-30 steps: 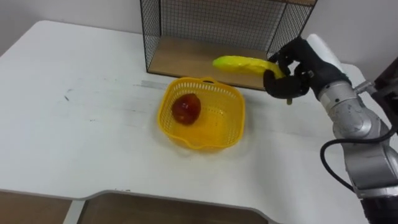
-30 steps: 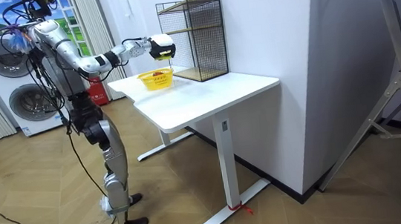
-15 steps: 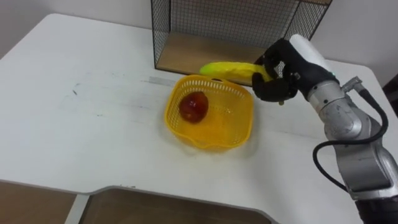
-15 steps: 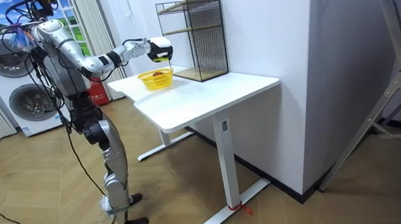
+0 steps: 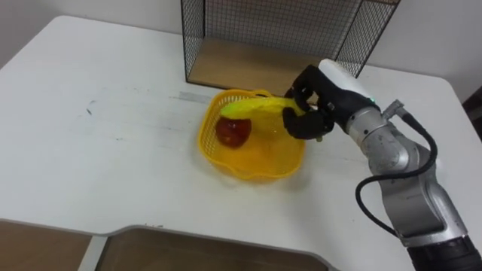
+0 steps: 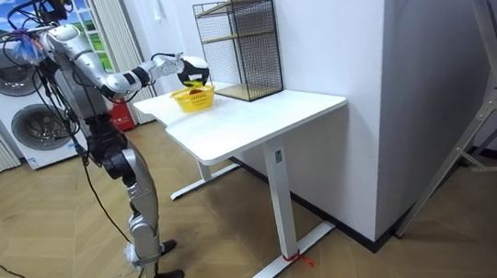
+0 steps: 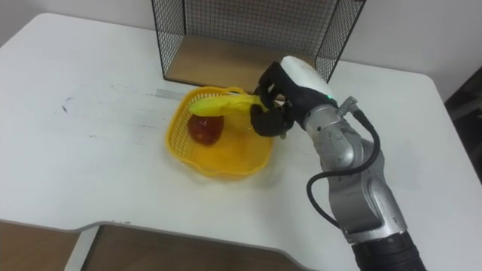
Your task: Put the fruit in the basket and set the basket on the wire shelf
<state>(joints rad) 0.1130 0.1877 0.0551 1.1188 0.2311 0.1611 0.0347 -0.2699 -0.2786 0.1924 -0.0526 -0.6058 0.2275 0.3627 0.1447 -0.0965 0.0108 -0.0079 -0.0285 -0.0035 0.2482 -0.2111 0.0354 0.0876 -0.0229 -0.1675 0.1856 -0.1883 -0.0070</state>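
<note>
banana (image 5: 252, 108) now lowered over basket (image 5: 248, 167), apple (image 5: 234, 130) inside, right hand (image 5: 316, 105) gripping

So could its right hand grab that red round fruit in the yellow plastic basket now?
Probably not yet: the right hand hovers over the yellow plastic basket, near the red round fruit, but its fingers are curled round a yellow banana that reaches over the fruit.

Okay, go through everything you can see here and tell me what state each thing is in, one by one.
banana: gripped at one end, free end low over the basket, not yet released.
right hand: fingers curled round the banana.
apple: lying inside the basket.
basket: upright on the table, not yet on the wire shelf.
wire shelf: upright on the table, just behind the basket.
</note>
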